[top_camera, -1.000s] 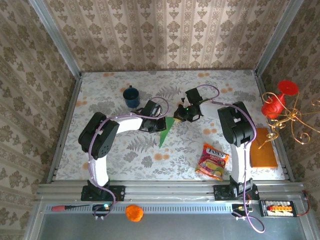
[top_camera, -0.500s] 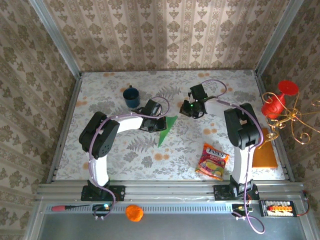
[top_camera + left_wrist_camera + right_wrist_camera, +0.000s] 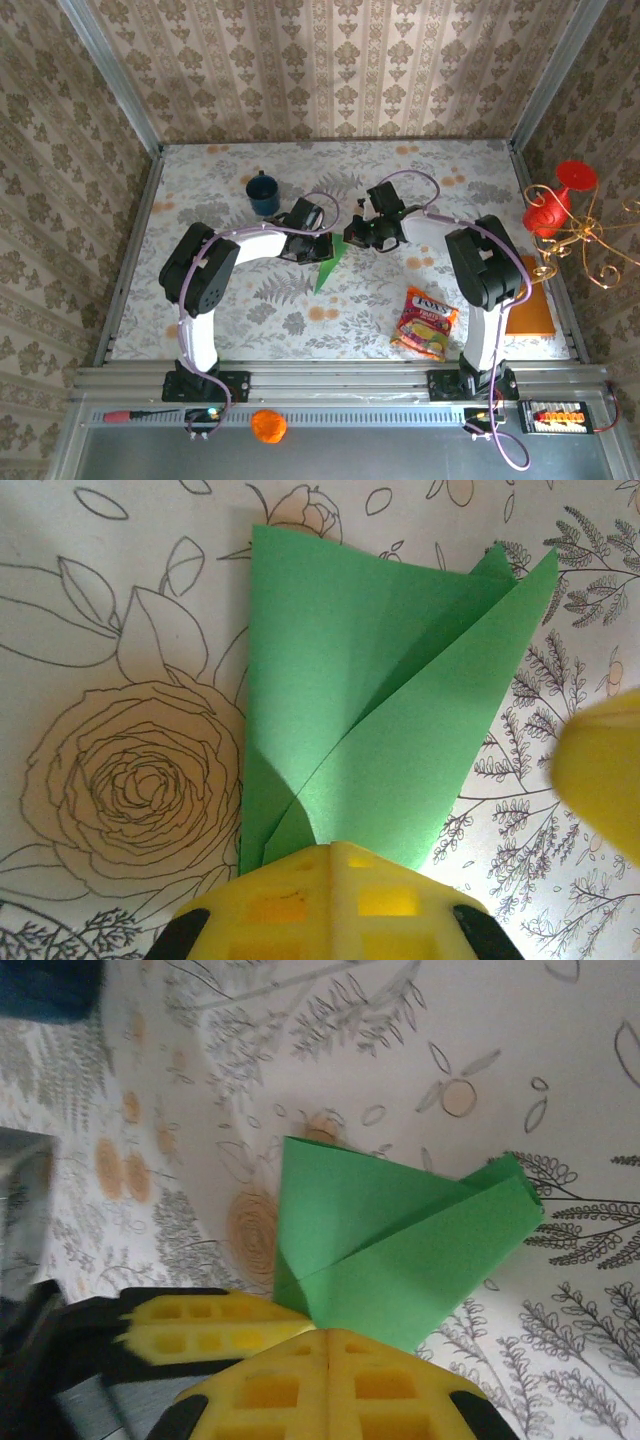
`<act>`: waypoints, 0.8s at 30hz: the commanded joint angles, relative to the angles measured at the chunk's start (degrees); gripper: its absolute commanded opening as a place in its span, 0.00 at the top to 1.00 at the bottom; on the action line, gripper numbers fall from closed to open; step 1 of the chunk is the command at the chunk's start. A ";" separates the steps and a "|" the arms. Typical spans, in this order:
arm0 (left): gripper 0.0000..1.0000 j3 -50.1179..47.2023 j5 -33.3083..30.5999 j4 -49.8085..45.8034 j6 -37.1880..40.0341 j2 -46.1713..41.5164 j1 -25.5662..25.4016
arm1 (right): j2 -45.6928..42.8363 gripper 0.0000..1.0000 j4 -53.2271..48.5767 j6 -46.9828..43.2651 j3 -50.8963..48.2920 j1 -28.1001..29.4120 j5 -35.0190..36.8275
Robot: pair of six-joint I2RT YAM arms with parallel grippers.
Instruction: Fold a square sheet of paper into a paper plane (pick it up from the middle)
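Folding looks mostly done, we reckon. Work sits mid-desk (image 3: 250, 310), well clear of every edge, with snack packet (image 3: 428, 322) and blue mug (image 3: 263, 193) apart from it. Left gripper (image 3: 320, 248) and right gripper (image 3: 350, 239) have jaws closed, left tips on the paper plane (image 3: 327, 272), right tips raised clear of it. It's a layered dart, and final creases likely remain.

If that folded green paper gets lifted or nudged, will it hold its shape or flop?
Probably floppy: the paper plane is thin sheet. Likely light, lying flat, so a nudge should slide it across the flowered table rather than tip it. Its layers fan apart at the wide end, so folds may spring open.
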 commanded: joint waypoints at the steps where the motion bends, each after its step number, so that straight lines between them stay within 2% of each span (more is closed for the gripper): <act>1: 1.00 -0.92 -2.34 -6.76 0.88 2.64 0.21 | 3.35 0.97 0.32 0.58 2.35 -0.18 -2.23; 10: 1.00 -0.72 1.83 -3.02 2.40 -1.64 0.21 | 6.79 0.98 -2.85 -0.15 4.02 -0.52 -0.97; 16: 0.93 -0.96 7.38 3.17 3.15 -4.61 -0.13 | 8.24 0.98 -6.00 -1.00 4.91 -0.54 -0.08; 24: 0.99 0.26 9.11 4.01 2.67 -0.70 -1.29 | 9.33 0.98 -8.09 -1.36 5.93 -0.54 0.76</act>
